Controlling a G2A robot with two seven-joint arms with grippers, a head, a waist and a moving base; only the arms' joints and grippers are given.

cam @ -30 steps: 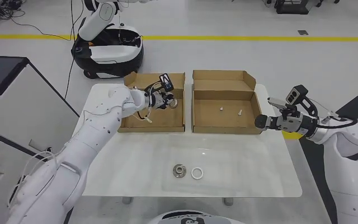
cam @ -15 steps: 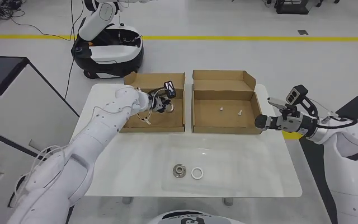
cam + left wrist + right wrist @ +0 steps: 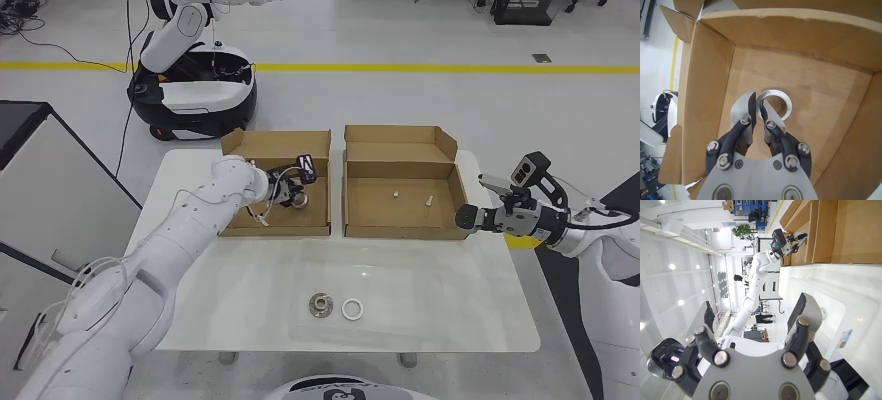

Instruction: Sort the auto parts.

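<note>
One left gripper point(image 3: 757, 101) finger inside ring point(image 3: 788, 105)

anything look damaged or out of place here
Only minor wear: the left box has a ragged rim along one wall and a torn flap corner, seen in the left wrist view. Nothing is spilled. A metal part and a white ring lie loose on the table, not yet sorted.

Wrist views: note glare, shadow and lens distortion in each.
Left wrist view: the cardboard box edges bow from lens distortion; the metal ring gleams along its rim. Right wrist view: ceiling lamps flare white; the white table shows a bright glare patch.
</note>
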